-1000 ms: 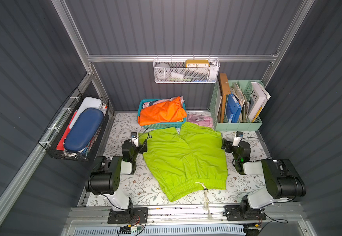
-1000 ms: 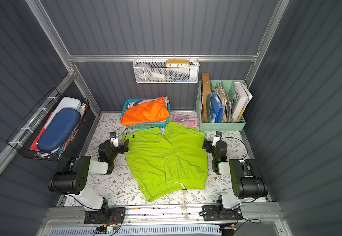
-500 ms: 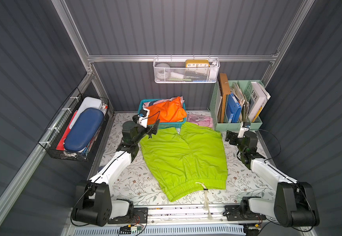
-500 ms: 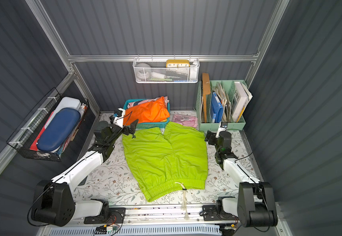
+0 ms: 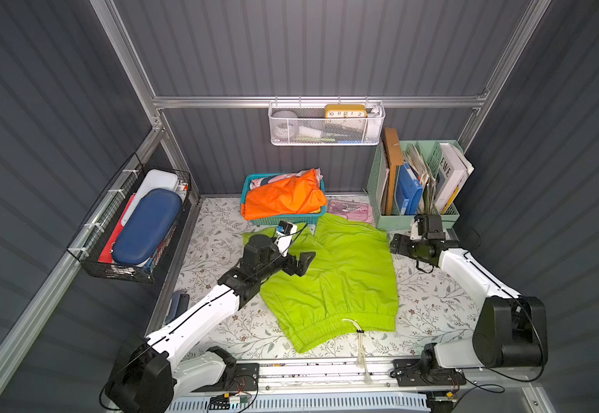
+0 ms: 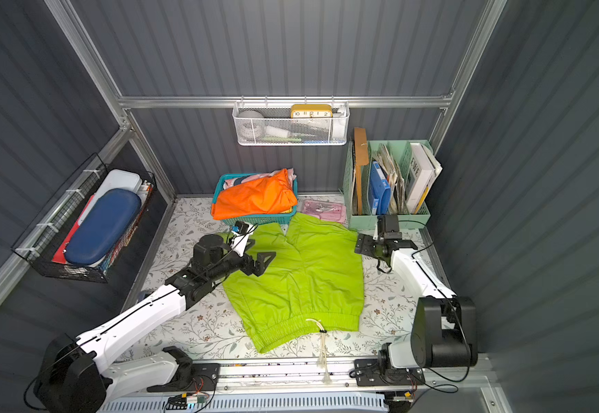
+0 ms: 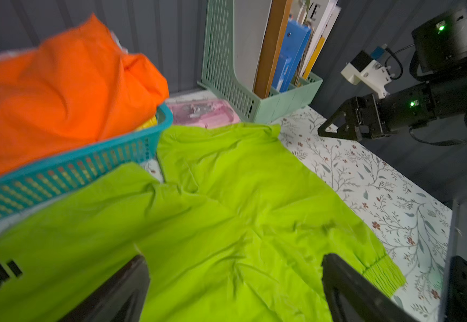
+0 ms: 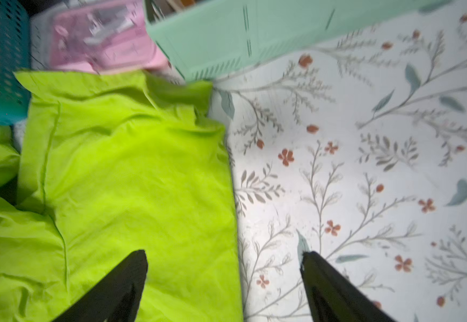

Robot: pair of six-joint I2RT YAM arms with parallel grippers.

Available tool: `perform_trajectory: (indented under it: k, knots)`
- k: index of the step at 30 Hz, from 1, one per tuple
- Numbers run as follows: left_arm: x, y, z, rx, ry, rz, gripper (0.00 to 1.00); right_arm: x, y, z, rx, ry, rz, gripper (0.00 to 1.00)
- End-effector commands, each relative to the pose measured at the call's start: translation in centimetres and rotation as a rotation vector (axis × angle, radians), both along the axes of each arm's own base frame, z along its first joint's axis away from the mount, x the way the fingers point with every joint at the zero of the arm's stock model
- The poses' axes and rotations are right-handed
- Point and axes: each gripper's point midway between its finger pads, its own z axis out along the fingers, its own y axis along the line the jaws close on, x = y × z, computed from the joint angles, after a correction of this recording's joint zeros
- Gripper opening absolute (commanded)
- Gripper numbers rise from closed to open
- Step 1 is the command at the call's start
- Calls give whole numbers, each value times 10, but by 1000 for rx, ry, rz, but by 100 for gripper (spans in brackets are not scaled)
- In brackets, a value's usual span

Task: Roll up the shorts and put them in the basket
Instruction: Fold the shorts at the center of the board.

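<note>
Shorts [image 5: 341,279], lime-green, flat and unrolled beneath both claws: your left gripper [image 5: 302,264] gapes empty high above one leg, your right gripper [image 5: 398,246] gapes empty over the other leg's outer edge, likely poised to start the roll.

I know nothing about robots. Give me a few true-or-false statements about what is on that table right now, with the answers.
1. The shorts lie spread out flat, not rolled at all. True.
2. The left end effector is clamped on the drawstring. False: it is open over a leg of the shorts and holds nothing. The drawstring lies loose at the near edge.
3. An orange garment is piled in the teal basket. True.
4. The right end effector is over the middle of the shorts. False: it is open at their side edge, near the mint file holder.
</note>
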Motion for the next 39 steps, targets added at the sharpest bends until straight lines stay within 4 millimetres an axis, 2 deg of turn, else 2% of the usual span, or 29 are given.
perform_trajectory:
  k: [1, 4, 10, 13, 14, 24, 27, 31, 36, 39]
  knots:
    - [-15, 8, -37, -35, 211, 74, 100, -24, 12, -21, 60, 161, 14, 88]
    - [-17, 13, -61, -3, 320, 123, 95, -28, 15, -32, 71, 232, 26, 85]
    - [-21, 17, -95, 65, 472, 166, 44, -28, 23, -42, 96, 282, 42, 84]
    - [-28, 26, -123, 90, 602, 250, 6, -26, 26, -46, 95, 304, 47, 83]
    - [-29, 33, -132, 119, 629, 295, 0, -26, 27, -47, 88, 317, 53, 83]
    - [-41, 63, -186, 354, 816, 418, 0, -31, 38, -62, 75, 400, 83, 80]
    - [-41, 76, -195, 405, 850, 462, 0, -33, 42, -66, 80, 419, 94, 80]
    - [-31, 103, -200, 420, 886, 530, 0, -35, 54, -70, 101, 437, 123, 80]
    - [-11, 139, -195, 460, 828, 618, 0, -37, 72, -76, 142, 454, 153, 80]
    - [2, 146, -193, 482, 803, 634, 0, -38, 88, -78, 202, 471, 174, 80]
